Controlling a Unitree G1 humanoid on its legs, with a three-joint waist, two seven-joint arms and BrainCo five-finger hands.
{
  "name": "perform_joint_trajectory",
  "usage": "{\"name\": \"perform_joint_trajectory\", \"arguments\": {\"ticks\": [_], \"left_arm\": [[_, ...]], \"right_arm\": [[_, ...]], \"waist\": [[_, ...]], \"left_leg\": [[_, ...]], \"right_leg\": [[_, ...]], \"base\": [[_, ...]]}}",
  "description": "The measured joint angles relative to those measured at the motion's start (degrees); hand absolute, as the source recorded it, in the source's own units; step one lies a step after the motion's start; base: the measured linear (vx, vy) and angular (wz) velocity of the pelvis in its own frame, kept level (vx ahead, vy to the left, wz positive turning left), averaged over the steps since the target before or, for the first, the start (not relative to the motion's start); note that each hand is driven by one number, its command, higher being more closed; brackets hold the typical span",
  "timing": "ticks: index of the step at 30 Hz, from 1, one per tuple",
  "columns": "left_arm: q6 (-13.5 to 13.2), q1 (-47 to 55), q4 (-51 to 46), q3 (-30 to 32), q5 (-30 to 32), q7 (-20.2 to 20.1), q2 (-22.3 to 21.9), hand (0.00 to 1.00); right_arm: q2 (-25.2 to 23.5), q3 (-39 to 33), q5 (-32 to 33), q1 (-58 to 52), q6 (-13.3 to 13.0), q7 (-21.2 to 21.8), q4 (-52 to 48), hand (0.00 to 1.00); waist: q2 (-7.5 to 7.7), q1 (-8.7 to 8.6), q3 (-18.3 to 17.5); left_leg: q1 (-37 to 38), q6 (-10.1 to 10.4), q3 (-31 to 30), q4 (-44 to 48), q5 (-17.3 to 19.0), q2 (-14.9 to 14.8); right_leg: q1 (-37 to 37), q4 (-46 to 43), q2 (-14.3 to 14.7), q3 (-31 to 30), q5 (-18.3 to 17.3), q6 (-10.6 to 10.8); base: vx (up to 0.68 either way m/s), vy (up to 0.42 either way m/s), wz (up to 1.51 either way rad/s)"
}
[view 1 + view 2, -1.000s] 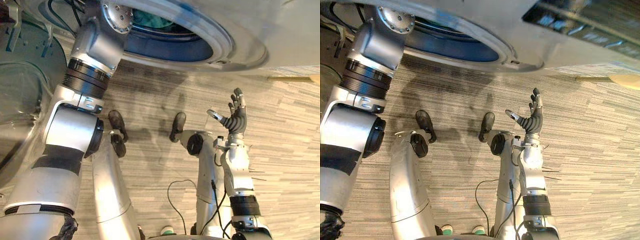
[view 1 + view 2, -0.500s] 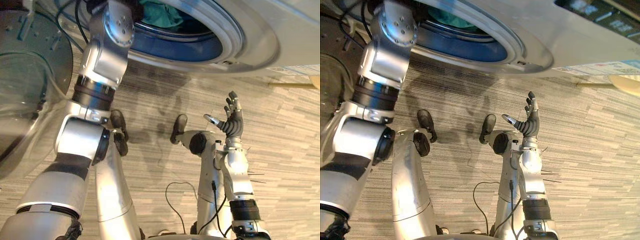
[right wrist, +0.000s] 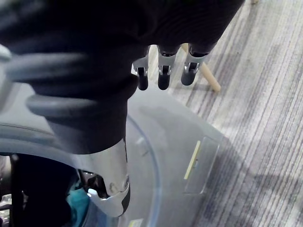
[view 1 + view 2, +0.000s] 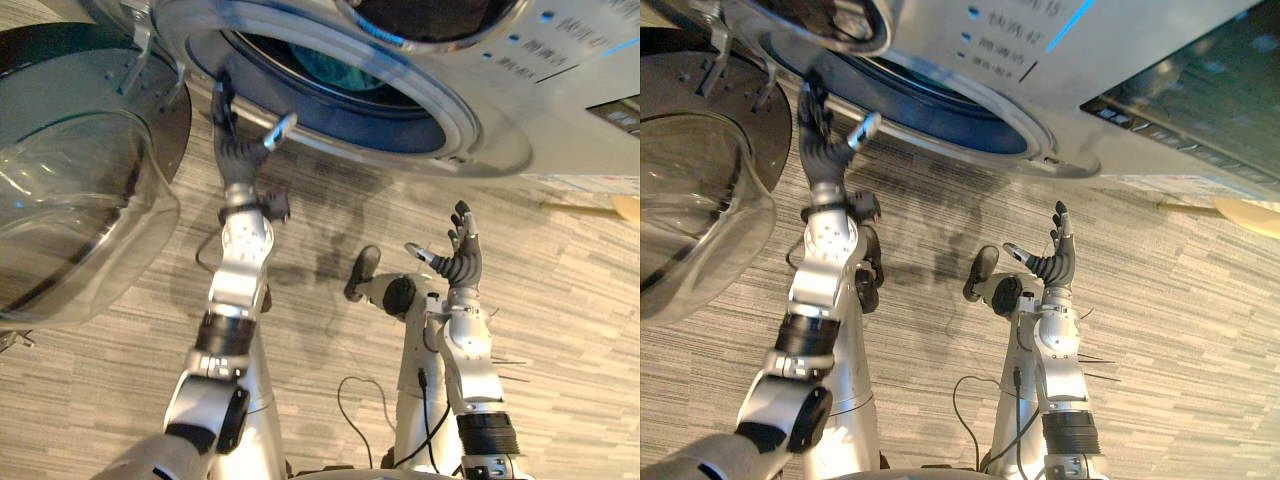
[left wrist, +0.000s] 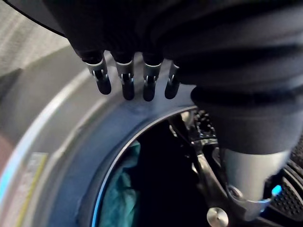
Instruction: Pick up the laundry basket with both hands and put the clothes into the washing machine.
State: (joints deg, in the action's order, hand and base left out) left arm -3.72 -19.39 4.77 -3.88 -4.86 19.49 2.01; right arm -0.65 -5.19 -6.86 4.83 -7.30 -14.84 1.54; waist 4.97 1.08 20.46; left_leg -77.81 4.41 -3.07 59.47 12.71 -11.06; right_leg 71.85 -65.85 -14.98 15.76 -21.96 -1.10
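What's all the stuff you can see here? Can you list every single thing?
washing machine: one, silver-grey, in front of the robot
door: one, clear glass with a grey rim, swung open on the robot's left
clothes: one bundle, teal, inside the drum
tan thing: one, pale tan, on the floor at the far right; cannot tell what it is
floor: grey, striped
left hand: silver and dark, open, raised by the drum opening
right hand: silver and dark, open, above the floor

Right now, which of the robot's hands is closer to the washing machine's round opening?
Left. The left hand is up by the lower rim of the opening, fingers straight. The right hand is held open over the floor, well short of it.
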Motion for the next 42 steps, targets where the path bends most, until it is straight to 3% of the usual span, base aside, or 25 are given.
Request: {"name": "perform_joint_trajectory", "arguments": {"ticks": [3,5,10,11,17,20,24,29,31,32,33,35,38,41,42], "left_arm": [[-0.1,7.3,0.8,0.2,-1.4,-2.0,-0.7,0.00],[-0.3,11.5,4.4,0.9,-2.3,-3.5,-0.9,0.00],[-0.4,17.8,12.0,4.2,-3.5,-5.8,-0.7,0.00],[-0.4,19.4,15.1,5.1,-3.5,-6.0,-0.7,0.00],[1.0,22.5,28.6,7.1,-0.2,-7.2,-0.8,0.00],[1.1,22.9,34.8,9.2,3.4,-8.3,-0.8,0.00],[1.1,23.4,42.7,10.4,6.9,-9.3,-0.5,0.00],[1.0,22.2,44.3,10.2,7.9,-9.5,1.4,0.00],[0.8,22.2,44.0,10.1,8.3,-9.5,2.3,0.00],[0.7,22.3,43.7,10.1,8.3,-9.4,3.3,0.00],[0.8,22.4,43.4,10.3,8.3,-9.4,3.3,0.00],[1.0,23.8,42.7,10.8,8.3,-9.0,1.3,0.00],[1.0,24.1,42.6,9.5,8.3,-8.1,-0.7,0.00],[1.0,25.2,42.6,9.0,8.3,-8.2,-1.2,0.00],[1.0,25.0,42.1,8.3,8.3,-8.3,-1.0,0.00]], "right_arm": [[0.1,0.0,0.0,-2.8,0.4,0.0,2.5,0.00],[0.5,0.0,0.1,-5.3,1.2,0.1,5.2,0.00],[1.1,0.1,1.5,-7.7,1.4,0.1,11.4,0.00],[1.3,0.1,2.0,-7.9,1.5,0.0,13.7,0.00],[1.2,-1.2,3.6,-9.2,2.7,0.1,23.5,0.00],[1.2,-3.4,4.0,-8.9,2.9,0.4,28.5,0.00],[3.8,-4.7,4.0,-6.0,4.1,1.4,40.9,0.00],[5.0,-5.2,3.9,-4.4,4.9,1.4,46.8,0.00],[4.5,-5.1,4.0,-4.8,5.0,1.5,47.2,0.00],[4.5,-4.9,4.0,-4.2,4.9,1.7,47.8,0.00],[4.7,-4.9,4.0,-3.8,4.8,1.7,48.3,0.00],[7.0,-3.5,4.0,0.3,4.3,1.7,48.8,0.00],[8.0,-3.6,4.1,0.7,3.8,1.1,48.1,0.00],[7.0,-4.1,4.0,-0.3,4.4,1.1,47.8,0.00],[6.4,-4.5,4.0,-1.2,4.8,1.1,46.6,0.00]], "waist": [[-0.29,0.56,-3.3],[-0.79,1.38,-4.4],[-1.21,1.55,-6.7],[-1.64,1.56,-8.6],[-2.09,1.47,-9.9],[-3.40,1.64,-12.2],[-5.86,1.42,-14.9],[-6.02,0.99,-14.8],[-5.05,0.60,-14.7],[-4.20,0.48,-14.6],[-3.68,1.09,-14.8],[-7.50,3.54,-14.5],[-9.88,3.95,-13.6],[-9.87,3.51,-13.6],[-8.98,2.65,-13.5]], "left_leg": [[4.2,0.9,0.2,-3.3,-0.6,0.2],[10.8,1.7,0.3,-7.7,-1.3,0.4],[24.2,2.5,1.2,-19.1,-4.7,2.0],[27.1,2.8,1.3,-22.1,-5.3,2.0],[46.9,2.7,3.5,-33.2,-6.7,1.8],[52.9,2.0,5.8,-38.7,-7.7,1.1],[62.7,1.4,10.8,-51.2,-11.9,1.2],[64.4,1.1,9.6,-49.7,-12.2,2.3],[65.1,1.0,7.1,-49.4,-12.3,3.3],[65.0,1.2,5.7,-49.1,-12.0,5.2],[64.8,1.6,5.6,-49.2,-11.8,5.4],[61.6,1.6,4.4,-50.4,-11.9,3.6],[59.6,3.2,2.9,-54.3,-17.1,3.0],[60.4,3.3,2.9,-57.8,-22.1,2.3],[60.4,6.6,2.9,-61.0,-28.3,3.3]], "right_leg": [[-3.8,2.3,0.1,0.7,-0.3,0.2],[-10.5,5.8,0.4,1.8,-0.3,0.2],[-23.1,14.3,0.5,4.1,0.9,0.0],[-25.9,17.3,1.0,4.7,1.5,0.3],[-45.3,29.7,2.8,5.8,4.0,2.5],[-50.9,37.5,4.7,4.9,7.2,3.4],[-58.5,52.6,7.9,1.3,15.2,4.7],[-60.1,50.4,7.7,-0.8,15.7,5.3],[-60.2,42.3,6.3,-4.7,10.2,6.5],[-59.8,40.5,5.0,-6.3,7.9,7.6],[-60.1,41.6,5.3,-6.6,6.9,7.4],[-59.4,48.6,8.6,-7.1,10.2,5.9],[-57.7,49.7,9.3,-4.6,12.8,5.3],[-58.0,49.5,9.3,-2.5,13.5,4.5],[-58.2,49.8,8.0,-1.1,13.8,4.0]], "base": [[0.03,-0.045,0.19],[0.07,-0.056,0.28],[0.09,-0.082,0.29],[0.10,-0.092,0.08],[0.15,-0.061,0.05],[0.14,0.060,-0.32],[0.11,0.082,-0.54],[0.02,0.062,0.05],[-0.06,-0.036,1.05],[-0.11,-0.049,0.90],[-0.17,-0.057,0.37],[-0.23,-0.038,-0.30],[-0.16,-0.007,0.22],[-0.06,-0.060,0.36],[-0.11,-0.026,0.65]]}}
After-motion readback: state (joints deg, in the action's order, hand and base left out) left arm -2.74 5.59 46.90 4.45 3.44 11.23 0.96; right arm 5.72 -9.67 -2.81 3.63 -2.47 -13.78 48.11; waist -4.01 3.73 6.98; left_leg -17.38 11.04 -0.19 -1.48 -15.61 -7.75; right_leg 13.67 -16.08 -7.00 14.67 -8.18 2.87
